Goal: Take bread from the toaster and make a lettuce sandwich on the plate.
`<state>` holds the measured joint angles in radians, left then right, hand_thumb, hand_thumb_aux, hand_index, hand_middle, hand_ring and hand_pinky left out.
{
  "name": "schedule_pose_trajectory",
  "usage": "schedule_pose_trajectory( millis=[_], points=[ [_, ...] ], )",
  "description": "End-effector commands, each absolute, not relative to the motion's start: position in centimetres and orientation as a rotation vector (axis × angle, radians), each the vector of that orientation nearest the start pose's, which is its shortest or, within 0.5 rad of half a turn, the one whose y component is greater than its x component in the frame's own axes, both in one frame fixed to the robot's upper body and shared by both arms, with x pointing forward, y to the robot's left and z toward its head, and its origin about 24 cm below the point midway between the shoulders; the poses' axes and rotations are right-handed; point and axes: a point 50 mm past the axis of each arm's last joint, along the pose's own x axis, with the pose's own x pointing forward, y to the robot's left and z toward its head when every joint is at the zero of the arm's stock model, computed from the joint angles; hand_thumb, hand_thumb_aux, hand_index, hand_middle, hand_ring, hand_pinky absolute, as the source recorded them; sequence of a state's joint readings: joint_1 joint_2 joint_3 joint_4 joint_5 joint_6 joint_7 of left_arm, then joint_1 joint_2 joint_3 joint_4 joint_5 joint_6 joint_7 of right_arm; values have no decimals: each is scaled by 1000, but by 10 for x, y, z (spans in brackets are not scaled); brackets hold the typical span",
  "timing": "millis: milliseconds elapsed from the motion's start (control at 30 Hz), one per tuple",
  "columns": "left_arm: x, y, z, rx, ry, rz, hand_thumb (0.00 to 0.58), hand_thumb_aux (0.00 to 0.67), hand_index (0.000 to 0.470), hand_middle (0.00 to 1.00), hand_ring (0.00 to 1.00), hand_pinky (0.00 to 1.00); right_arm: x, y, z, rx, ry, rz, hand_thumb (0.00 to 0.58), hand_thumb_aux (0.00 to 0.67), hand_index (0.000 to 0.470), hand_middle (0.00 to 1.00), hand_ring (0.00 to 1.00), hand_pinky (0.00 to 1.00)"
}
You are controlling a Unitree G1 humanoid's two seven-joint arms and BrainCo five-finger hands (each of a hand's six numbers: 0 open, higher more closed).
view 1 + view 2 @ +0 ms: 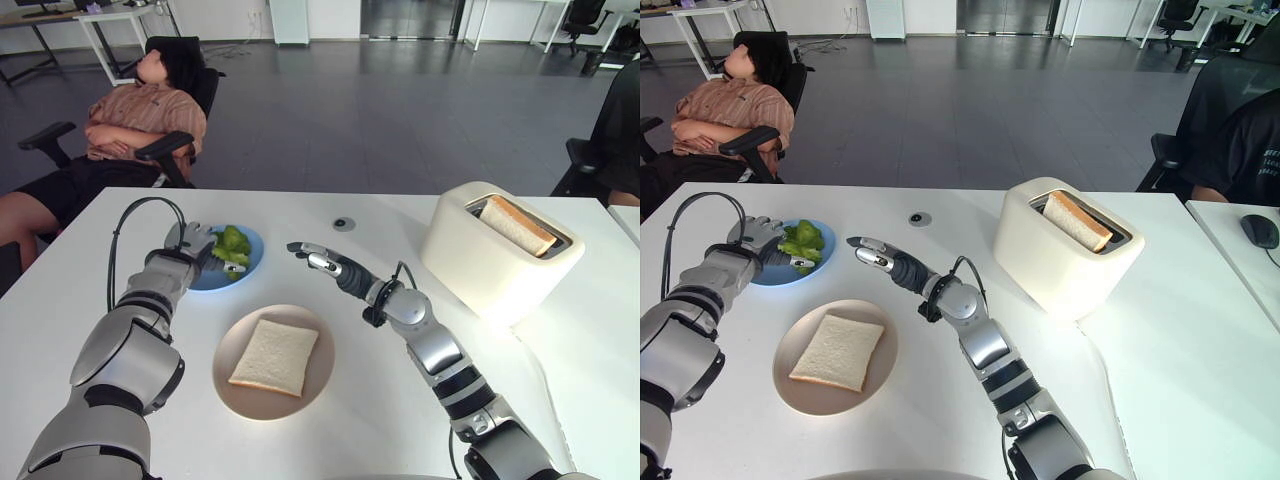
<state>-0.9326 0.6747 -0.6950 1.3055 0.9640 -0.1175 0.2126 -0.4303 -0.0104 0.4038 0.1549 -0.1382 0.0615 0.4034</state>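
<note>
A white bread slice [273, 356] lies on the round beige plate [320, 385]. Beyond, the empty right hand [325, 262] hovers, fingers straight. The left hand [188, 243] is at green lettuce [233, 245] in a blue dish [215, 279], grip unclear. The limp, tearable leaves probably want a gentle pinch at the bunch.
</note>
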Motion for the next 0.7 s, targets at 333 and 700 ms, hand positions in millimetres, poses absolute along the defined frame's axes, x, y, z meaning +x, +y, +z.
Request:
schedule_pose_trajectory(
  millis=[333,700],
  points=[
    [374,298,107,2001,293,-110,0,0,0,0,0,0,286,-11,97,-337,-158,876,0,0,0,0,0,0],
    [361,301,74,1987,420,-174,0,0,0,0,0,0,286,-13,98,-341,-164,871,0,0,0,0,0,0]
  ],
)
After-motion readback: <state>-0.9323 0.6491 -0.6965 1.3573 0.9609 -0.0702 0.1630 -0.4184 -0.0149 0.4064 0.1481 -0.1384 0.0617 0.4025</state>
